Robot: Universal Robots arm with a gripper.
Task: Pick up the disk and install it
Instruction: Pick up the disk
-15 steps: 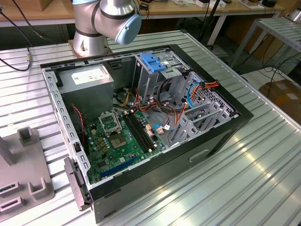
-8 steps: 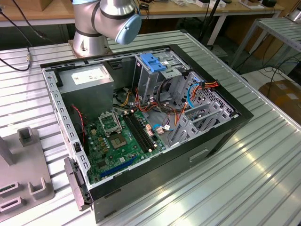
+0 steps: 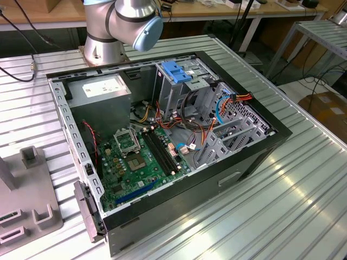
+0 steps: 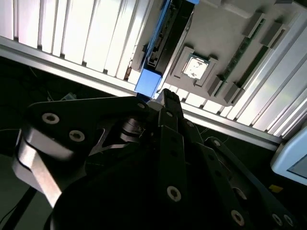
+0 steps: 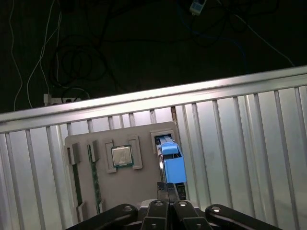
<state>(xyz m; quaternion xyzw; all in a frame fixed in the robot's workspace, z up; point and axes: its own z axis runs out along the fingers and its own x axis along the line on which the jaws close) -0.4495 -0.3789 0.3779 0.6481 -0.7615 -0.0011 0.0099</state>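
The disk (image 5: pixel 172 165) stands on edge in a slot of a grey holder plate (image 5: pixel 81 143), showing a blue plastic rail and a dark body. In the second wrist view its blue end (image 4: pixel 148 81) sits just beyond my fingertips. My gripper (image 5: pixel 168 188) hangs right over that blue end with its fingers pressed together and no gap between them. I cannot tell whether the tips touch the rail. The gripper (image 4: pixel 165 96) is black and fills the near part of the second wrist view.
The holder plate (image 4: pixel 216 28) also carries a processor chip (image 5: pixel 122 156) and a green memory stick (image 5: pixel 94 177). It lies on a ribbed aluminium table near the edge. The open computer case (image 3: pixel 282 132) holds a metal cage with a blue tab (image 3: pixel 176 70). The arm's base (image 3: pixel 119 21) stands behind it.
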